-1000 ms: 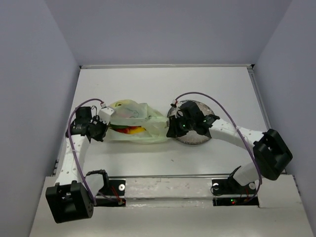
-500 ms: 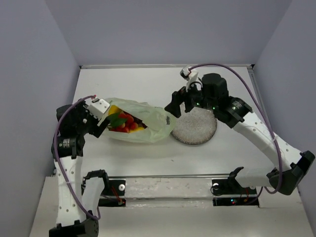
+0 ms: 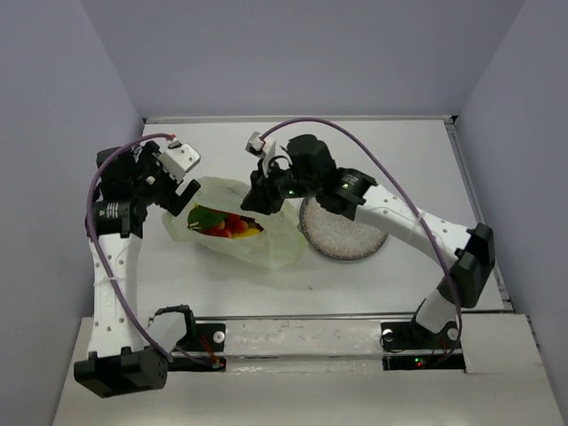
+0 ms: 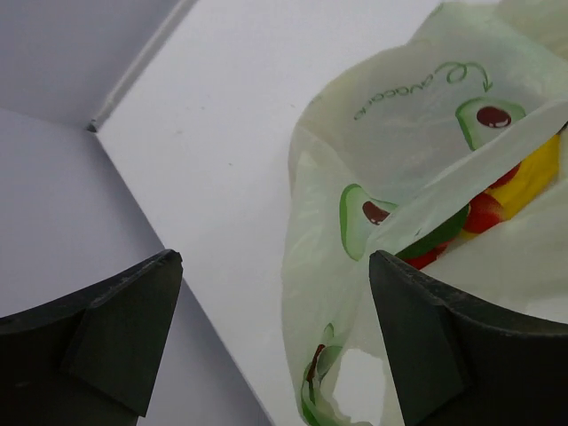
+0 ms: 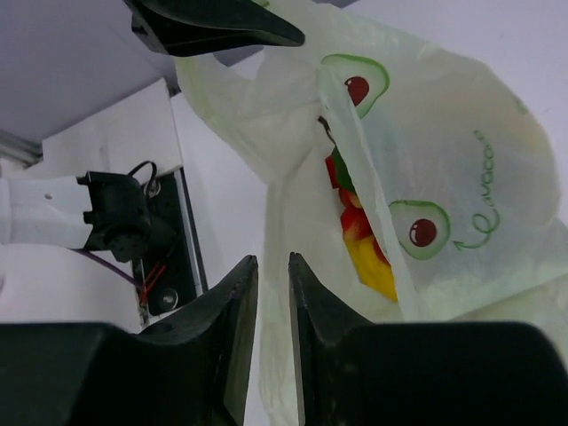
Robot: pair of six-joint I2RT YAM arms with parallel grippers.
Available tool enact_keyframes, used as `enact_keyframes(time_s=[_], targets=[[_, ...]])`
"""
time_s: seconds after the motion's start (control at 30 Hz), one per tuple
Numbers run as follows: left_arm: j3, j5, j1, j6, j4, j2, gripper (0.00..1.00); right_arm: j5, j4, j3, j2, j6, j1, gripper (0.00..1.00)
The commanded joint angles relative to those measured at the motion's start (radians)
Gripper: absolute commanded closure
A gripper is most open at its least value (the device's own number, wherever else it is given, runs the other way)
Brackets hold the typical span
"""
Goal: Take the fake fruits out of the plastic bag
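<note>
My left jaws are hanging wide open, empty, left of the plastic bag [image 3: 277, 240]. My right jaws are sitting nearly closed over it; can't tell if they're pinching plastic.

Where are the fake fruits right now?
In the top view, the fake fruits lie inside the plastic bag, left of centre, between the left gripper and the speckled plate.

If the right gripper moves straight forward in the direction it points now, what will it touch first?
Most likely the plastic bag: the right gripper points at its thin film beside the open mouth, where the fake fruits show. The depth is unclear.
</note>
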Motion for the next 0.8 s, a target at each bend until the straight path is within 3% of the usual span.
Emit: enact_keyframes(time_s=[0.0, 0.17, 0.27, 0.37, 0.4, 0.47, 0.5, 0.57, 0.7, 0.77], targets=[[-0.079, -0.050, -0.035, 0.096, -0.005, 0.046, 0.01, -0.095, 0.053, 0.055, 0.119, 0.035, 0.049, 0.75], [-0.136, -0.029, -0.074, 0.113, -0.002, 0.049, 0.01, -0.003, 0.063, 0.065, 0.222, 0.025, 0.111, 0.76], [-0.179, -0.097, -0.101, 0.047, 0.073, 0.046, 0.04, 0.112, 0.064, 0.090, 0.299, 0.080, 0.120, 0.77], [-0.219, -0.179, -0.123, -0.061, 0.121, 0.035, 0.27, 0.282, 0.067, 0.121, 0.357, 0.085, 0.120, 0.81], [-0.228, -0.194, -0.153, -0.078, 0.124, 0.033, 0.48, 0.307, 0.066, 0.134, 0.372, 0.081, 0.120, 0.83], [-0.231, -0.228, -0.164, -0.105, 0.124, 0.027, 0.69, 0.319, 0.066, 0.168, 0.399, 0.093, 0.120, 0.83], [-0.235, -0.234, -0.170, -0.129, 0.127, 0.020, 0.85, 0.348, 0.066, 0.177, 0.428, 0.106, 0.120, 0.83], [-0.235, -0.225, -0.180, -0.149, 0.131, 0.006, 0.98, 0.377, 0.067, 0.211, 0.460, 0.134, 0.120, 0.83], [-0.242, -0.245, -0.190, -0.210, 0.173, -0.019, 1.00, 0.440, 0.064, 0.266, 0.531, 0.162, 0.120, 0.83], [-0.245, -0.283, -0.190, -0.247, 0.194, -0.031, 1.00, 0.563, 0.066, 0.265, 0.529, 0.205, 0.120, 0.83]])
